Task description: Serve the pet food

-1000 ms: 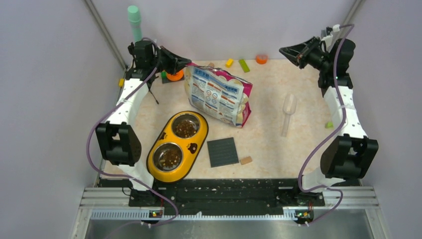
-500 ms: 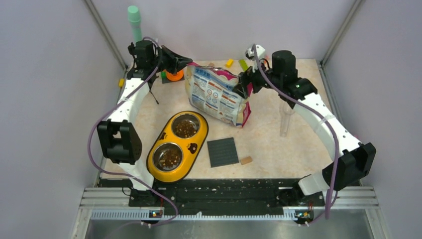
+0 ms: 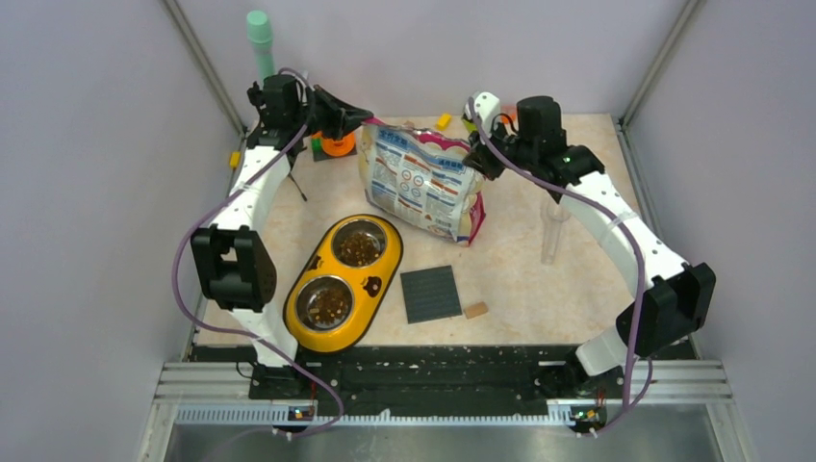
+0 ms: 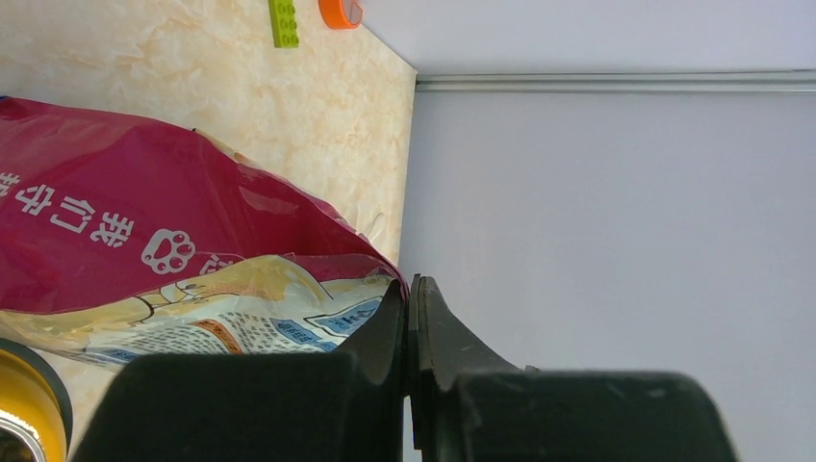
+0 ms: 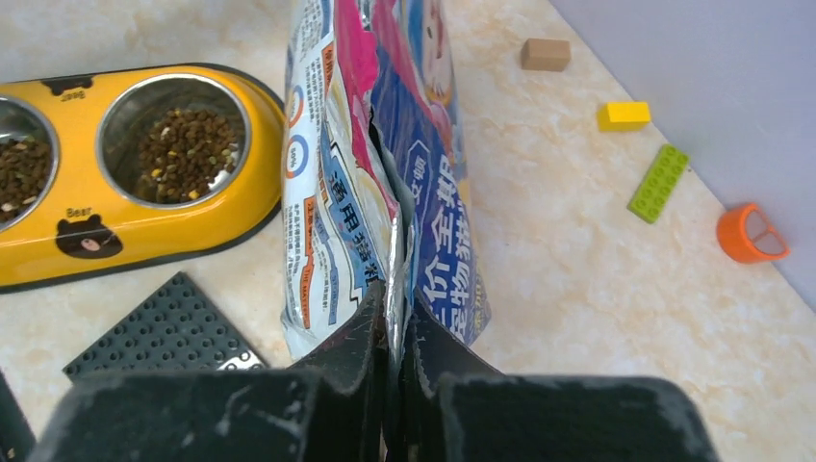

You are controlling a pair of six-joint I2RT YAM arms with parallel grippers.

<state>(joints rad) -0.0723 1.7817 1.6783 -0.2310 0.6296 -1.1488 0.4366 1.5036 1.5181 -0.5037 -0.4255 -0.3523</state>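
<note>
Pet food (image 5: 188,144): brown kibble in both steel bowls of the yellow feeder (image 3: 364,300), near left of table. The feeder is marked "Bear" above a bear face.
Bag (image 3: 420,183): stands behind the feeder; Chinese print, white paw mark on the pink side.
Right gripper (image 5: 395,322): fingers pressed together on the bag's top edge. A second ago it hung back at the far right corner, clear of the bag.
Left gripper (image 4: 412,284): pinched on the bag's opposite corner, unmoved.
</note>
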